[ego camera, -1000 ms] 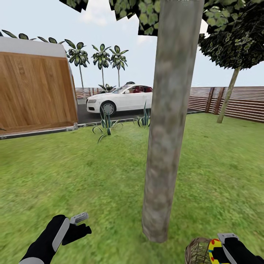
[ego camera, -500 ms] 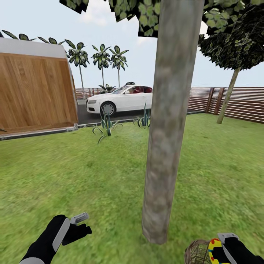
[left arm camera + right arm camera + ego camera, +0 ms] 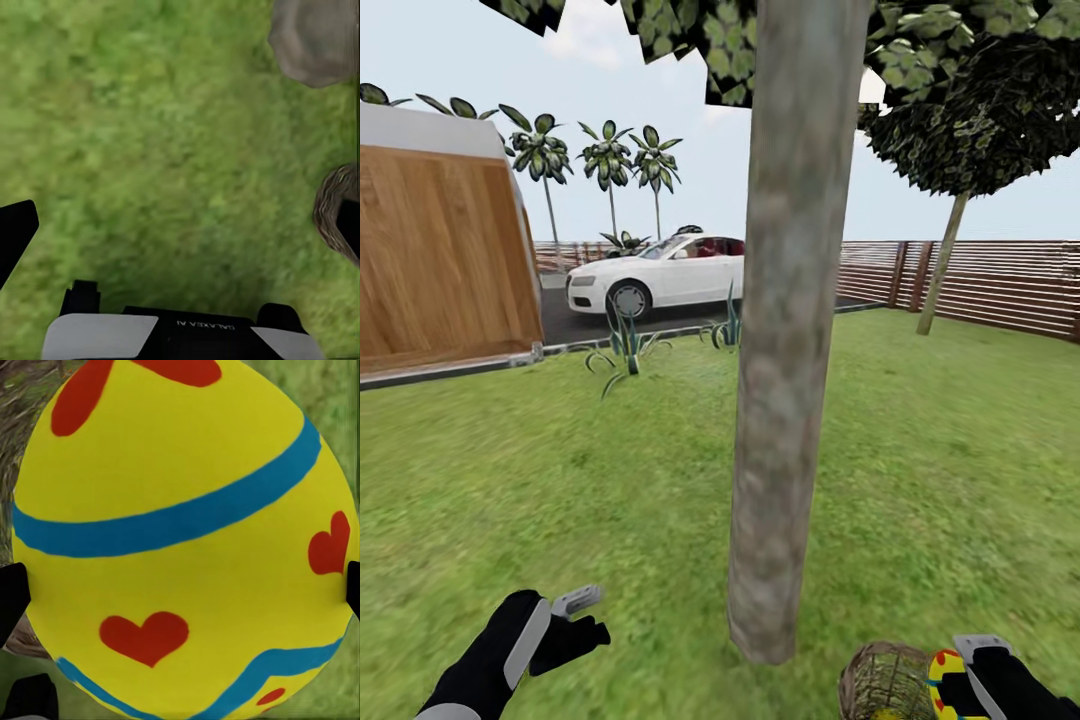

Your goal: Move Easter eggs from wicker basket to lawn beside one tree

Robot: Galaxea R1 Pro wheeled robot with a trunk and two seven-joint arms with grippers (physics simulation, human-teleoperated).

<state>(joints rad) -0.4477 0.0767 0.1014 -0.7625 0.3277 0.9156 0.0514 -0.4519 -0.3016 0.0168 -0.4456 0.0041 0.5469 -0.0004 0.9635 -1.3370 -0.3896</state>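
Right gripper (image 3: 960,680) at lower right of the head view was clamped on a yellow egg (image 3: 180,540) with teal band and red hearts, just beside the wicker basket (image 3: 885,680). Basket sat near the tree (image 3: 790,350) base on the lawn (image 3: 560,480). Left gripper (image 3: 575,620), lower left, was spread wide, holding nothing.

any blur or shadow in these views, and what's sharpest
Left wrist view: the lawn is soft and blotchy, with a dark shadow patch close to the left gripper. Right wrist view: the egg is crisp, with flat, glare-free colour. Head view: the tree trunk's mottling is smeared.
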